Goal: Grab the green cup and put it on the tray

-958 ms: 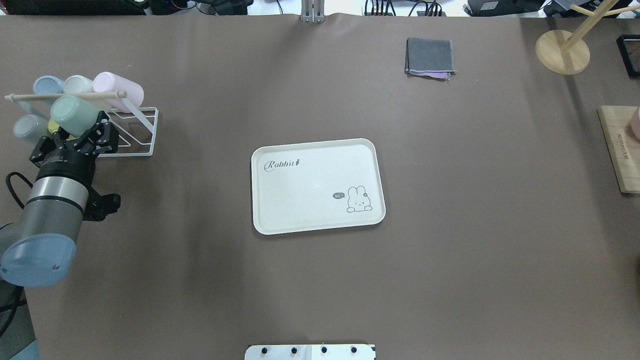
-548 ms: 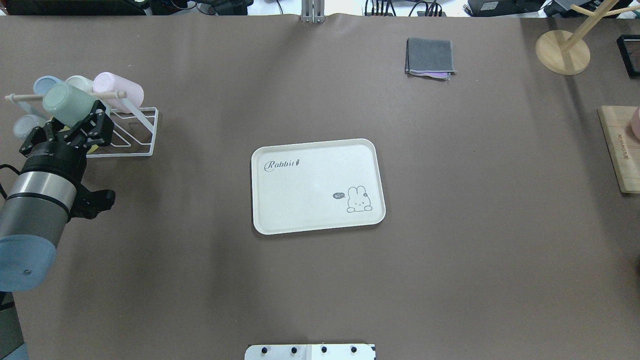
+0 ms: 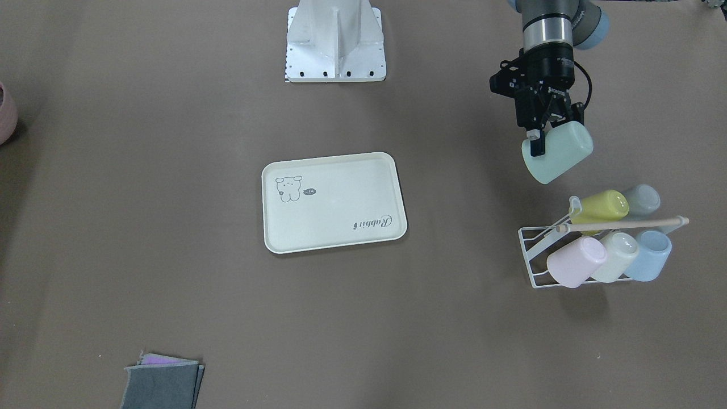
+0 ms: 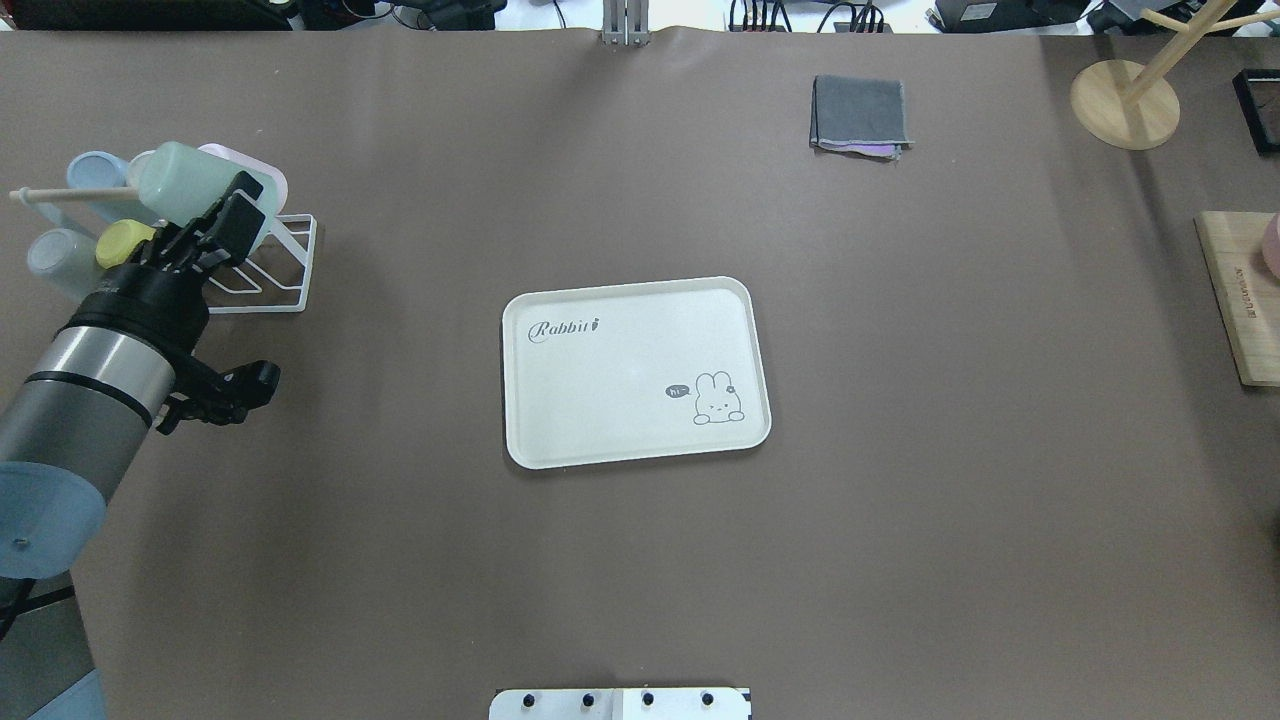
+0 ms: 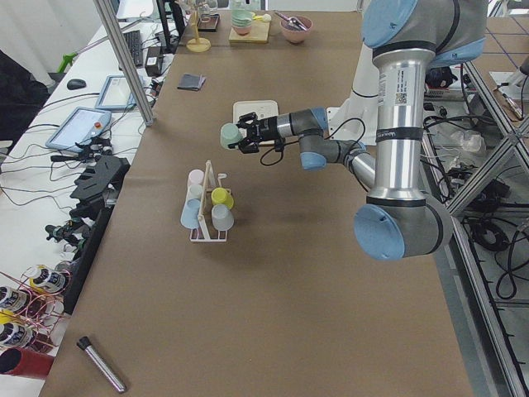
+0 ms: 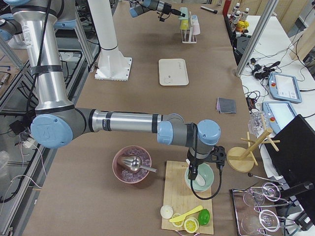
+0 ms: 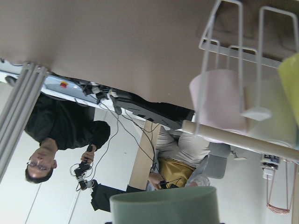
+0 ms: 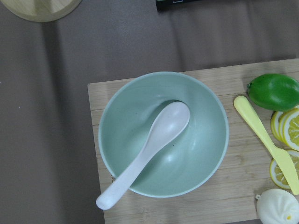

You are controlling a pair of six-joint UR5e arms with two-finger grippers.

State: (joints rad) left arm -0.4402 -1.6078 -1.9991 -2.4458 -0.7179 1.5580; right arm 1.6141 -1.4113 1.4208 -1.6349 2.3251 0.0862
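My left gripper (image 4: 232, 212) is shut around the body of the pale mint green cup (image 4: 180, 183) and holds it tilted in the air, just above and off the white wire cup rack (image 4: 275, 268). The front-facing view shows the gripper (image 3: 544, 136) with the cup (image 3: 559, 154) clear of the rack (image 3: 534, 261). The cup's rim fills the bottom of the left wrist view (image 7: 163, 205). The cream tray (image 4: 620, 440) lies bare at the table's middle, well to the right of the cup. My right gripper (image 6: 198, 168) hovers over a green bowl; it is open.
The rack holds a yellow-green cup (image 3: 601, 205), a pink cup (image 3: 575, 261), a cream cup (image 3: 616, 255) and two bluish ones. A folded grey cloth (image 4: 860, 112), a wooden stand (image 4: 1125, 100) and a cutting board (image 4: 1240, 295) sit at the far right. A bowl with spoon (image 8: 163, 133) lies under the right wrist.
My left gripper has lifted the green cup off the rack, turned at the wrist and swung the cup up and to the right in the overhead view.
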